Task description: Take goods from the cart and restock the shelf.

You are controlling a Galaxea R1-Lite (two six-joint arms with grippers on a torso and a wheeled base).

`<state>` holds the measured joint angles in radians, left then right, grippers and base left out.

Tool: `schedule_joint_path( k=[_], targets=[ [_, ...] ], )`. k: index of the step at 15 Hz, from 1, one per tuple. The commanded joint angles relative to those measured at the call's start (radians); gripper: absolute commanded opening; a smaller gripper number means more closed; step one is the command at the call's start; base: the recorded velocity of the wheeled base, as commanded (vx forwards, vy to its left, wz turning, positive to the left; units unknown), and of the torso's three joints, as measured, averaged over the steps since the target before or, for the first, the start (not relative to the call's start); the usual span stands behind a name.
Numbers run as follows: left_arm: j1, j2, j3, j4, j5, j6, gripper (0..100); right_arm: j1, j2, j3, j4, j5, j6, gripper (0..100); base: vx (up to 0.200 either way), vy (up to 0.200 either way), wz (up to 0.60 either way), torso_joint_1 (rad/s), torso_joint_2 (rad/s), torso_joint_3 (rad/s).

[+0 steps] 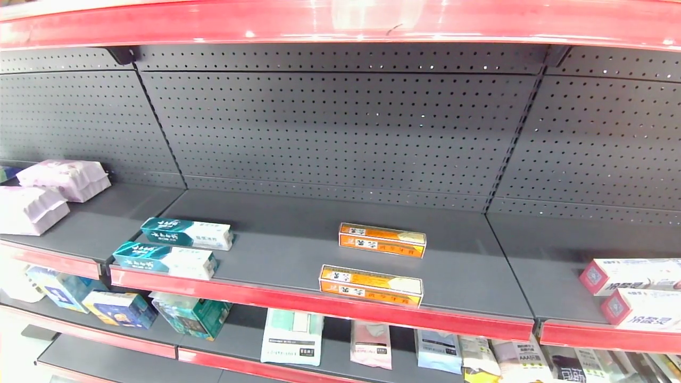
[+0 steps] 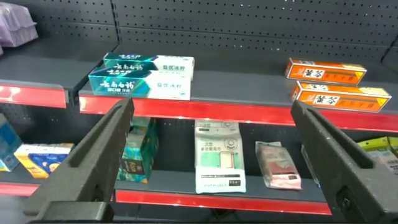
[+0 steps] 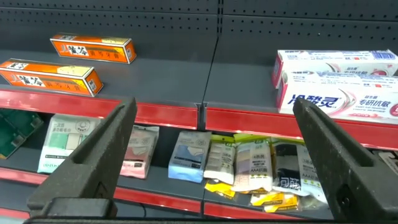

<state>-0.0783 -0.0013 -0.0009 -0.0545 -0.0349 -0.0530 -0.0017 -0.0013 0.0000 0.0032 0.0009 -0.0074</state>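
The grey shelf (image 1: 287, 234) with a red front lip faces me. Two teal-and-white boxes (image 1: 187, 233) lie at its left; the front one (image 1: 166, 259) sits by the lip. Two orange boxes (image 1: 382, 239) lie near the middle, one (image 1: 371, 284) at the lip. In the left wrist view my left gripper (image 2: 212, 107) is open and holds nothing, in front of the teal boxes (image 2: 149, 74) and orange boxes (image 2: 336, 87). In the right wrist view my right gripper (image 3: 215, 104) is open with nothing in it, facing the orange boxes (image 3: 92, 48) and red-and-white boxes (image 3: 339, 93).
Purple soft packs (image 1: 66, 178) lie on the shelf bay to the left, and two red-and-white boxes (image 1: 633, 274) on the bay to the right. The lower shelf holds pouches (image 1: 291, 335) and small boxes (image 1: 119, 308). Bare shelf lies between and behind the box pairs.
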Motion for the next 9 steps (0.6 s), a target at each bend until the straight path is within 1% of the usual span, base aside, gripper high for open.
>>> schedule_joint_path(
  k=[1,9],
  targets=[
    [0.000,0.001,0.001,-0.001,0.006,0.008,100,0.000,0.001,0.000,0.000,-0.001,0.000,100,0.000,0.000,0.00,0.000,0.00,0.000],
    [0.000,0.001,0.001,-0.001,0.003,0.012,100,-0.001,0.001,-0.002,0.001,-0.005,0.000,100,0.000,0.000,0.00,0.000,0.00,0.000]
  ],
)
